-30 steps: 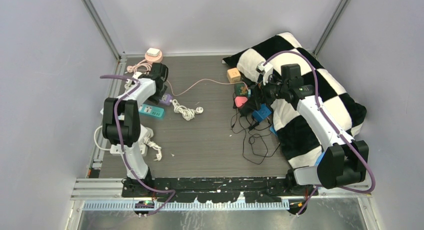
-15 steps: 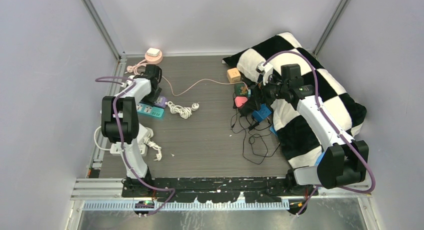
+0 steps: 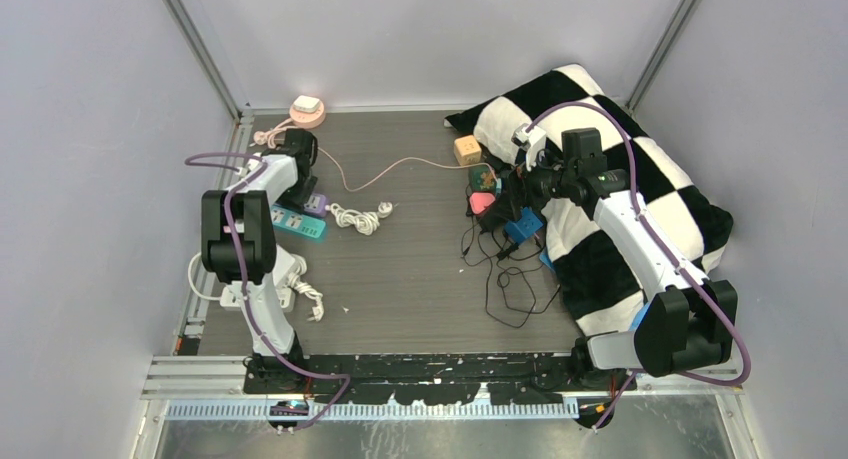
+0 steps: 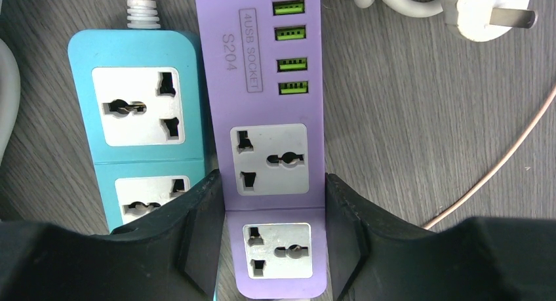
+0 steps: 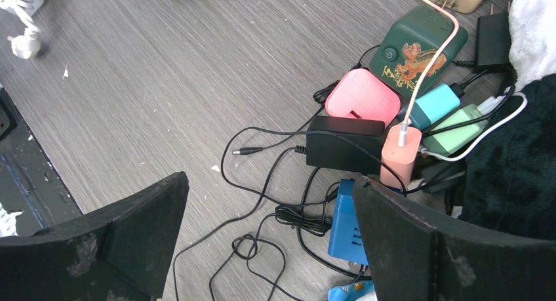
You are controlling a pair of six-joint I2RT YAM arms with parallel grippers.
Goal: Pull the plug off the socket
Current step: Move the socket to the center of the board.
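My left gripper is shut on the purple socket strip, one finger against each long side. All of the strip's outlets in view are bare. A white plug lies loose on the table just beyond the strip, joined to a coiled white cable. A teal socket strip lies tight against the purple one. In the top view my left gripper sits at the back left with the purple strip. My right gripper hangs open above a heap of chargers, holding nothing.
Pink, green, teal and black adapters and tangled black cables lie beside a black-and-white checkered pillow. A thin pink cord crosses the table. A white power strip lies near left, a pink round charger at the back.
My left gripper has slid left and slightly back with the purple strip in its grip; the white cable and plug shifted left as well. The right arm has not moved.
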